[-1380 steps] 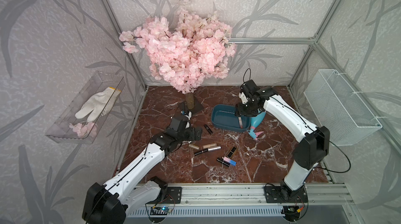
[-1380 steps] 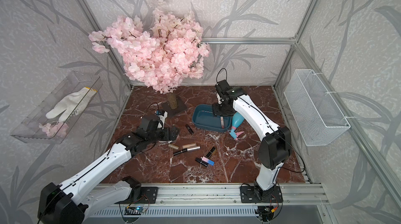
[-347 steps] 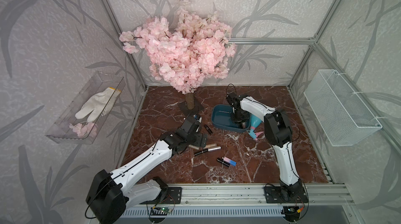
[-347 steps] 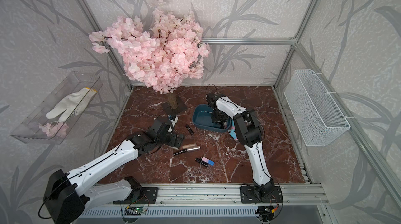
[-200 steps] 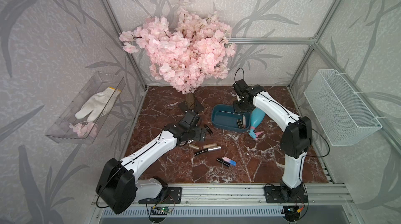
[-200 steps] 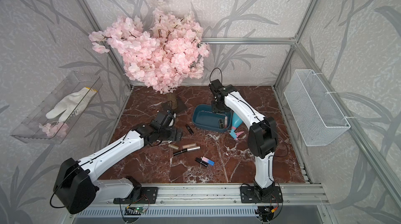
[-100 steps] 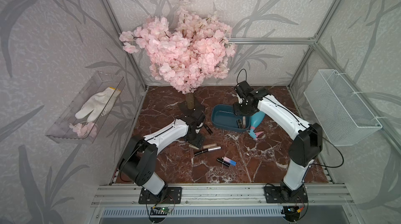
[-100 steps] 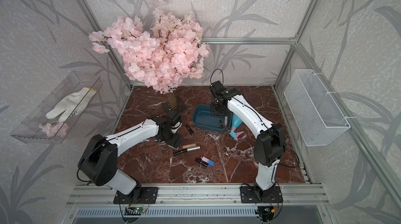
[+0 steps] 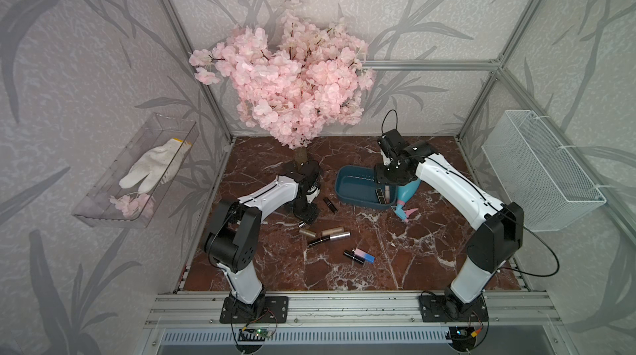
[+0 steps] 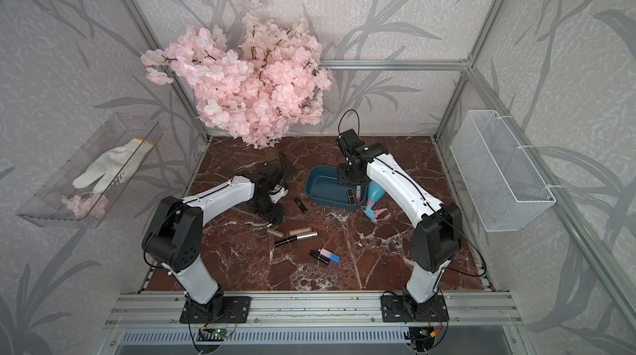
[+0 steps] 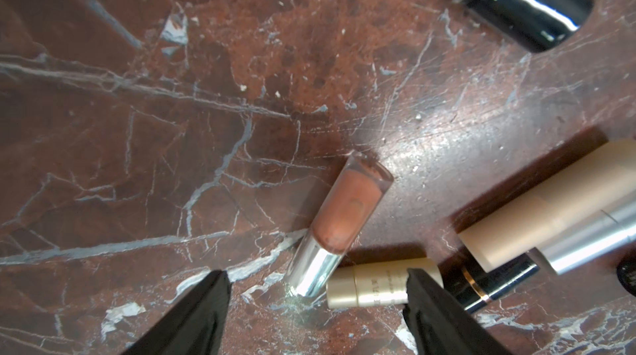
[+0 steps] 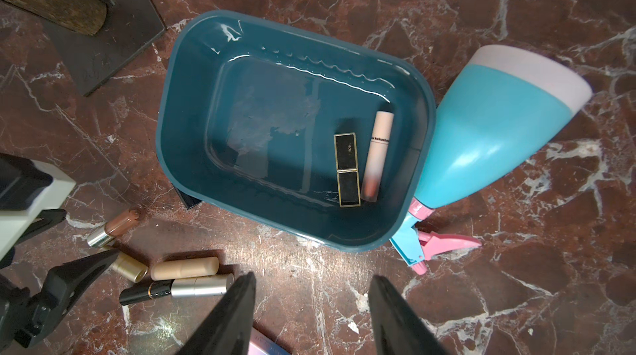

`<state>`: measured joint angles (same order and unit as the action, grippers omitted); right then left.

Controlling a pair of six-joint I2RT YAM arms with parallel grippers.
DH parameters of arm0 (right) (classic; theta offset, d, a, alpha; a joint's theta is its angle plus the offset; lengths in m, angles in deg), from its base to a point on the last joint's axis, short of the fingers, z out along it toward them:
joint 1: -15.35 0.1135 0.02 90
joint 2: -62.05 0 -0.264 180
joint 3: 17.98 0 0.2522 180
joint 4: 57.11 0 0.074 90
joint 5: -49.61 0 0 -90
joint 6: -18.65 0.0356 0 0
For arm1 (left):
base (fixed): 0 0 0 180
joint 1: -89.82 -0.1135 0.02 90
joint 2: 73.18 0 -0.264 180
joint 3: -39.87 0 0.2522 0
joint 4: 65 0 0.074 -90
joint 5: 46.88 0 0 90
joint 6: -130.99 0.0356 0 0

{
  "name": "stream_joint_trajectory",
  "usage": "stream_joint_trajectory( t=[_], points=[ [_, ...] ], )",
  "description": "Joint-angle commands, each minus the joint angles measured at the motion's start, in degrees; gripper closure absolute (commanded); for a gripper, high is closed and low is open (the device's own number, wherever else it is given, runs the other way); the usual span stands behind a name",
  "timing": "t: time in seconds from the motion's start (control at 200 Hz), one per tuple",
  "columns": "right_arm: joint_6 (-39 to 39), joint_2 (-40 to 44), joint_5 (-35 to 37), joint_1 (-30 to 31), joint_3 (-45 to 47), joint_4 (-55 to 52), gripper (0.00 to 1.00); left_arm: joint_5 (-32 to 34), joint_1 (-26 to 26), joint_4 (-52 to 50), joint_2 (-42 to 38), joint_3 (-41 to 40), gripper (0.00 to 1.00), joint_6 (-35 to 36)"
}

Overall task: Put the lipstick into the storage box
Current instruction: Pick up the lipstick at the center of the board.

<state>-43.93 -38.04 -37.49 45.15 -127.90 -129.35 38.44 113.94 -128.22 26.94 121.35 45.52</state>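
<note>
Left wrist view showed left pincer (image 11: 316, 273) apart astride the brown lipstick (image 11: 339, 219); closing might pinch the gold tube (image 11: 371, 284) beside it too. Right pincer (image 12: 313, 277) gaped, empty.

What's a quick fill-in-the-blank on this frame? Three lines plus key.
1. The box holds ___ lipsticks.
2. The bottle lying against the box has a ___ trigger.
3. The glove in the wall tray is ___.

Missing words: two; pink; white.
</note>
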Motion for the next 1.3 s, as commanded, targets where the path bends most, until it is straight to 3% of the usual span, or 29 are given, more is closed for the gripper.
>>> stream_joint_trajectory(
  t=[0.0, 0.45, 1.295],
  points=[
    [0.00, 1.47, 1.32, 0.04, 0.04, -0.19, 0.42, -0.82, 0.04, -0.56, 0.80, -0.46, 0.17, 1.23],
    [-0.09, 2.01, 1.39, 0.03, -0.61, 0.38, 0.42, 1.57, 0.08, 3.53, 4.17, -2.90, 0.33, -0.38],
    [1.58, 7.27, 1.63, -0.05, 4.38, 3.81, 0.42, 0.39, 0.08, 2.72, 8.69, -2.80, 0.83, -1.81]
  ],
)
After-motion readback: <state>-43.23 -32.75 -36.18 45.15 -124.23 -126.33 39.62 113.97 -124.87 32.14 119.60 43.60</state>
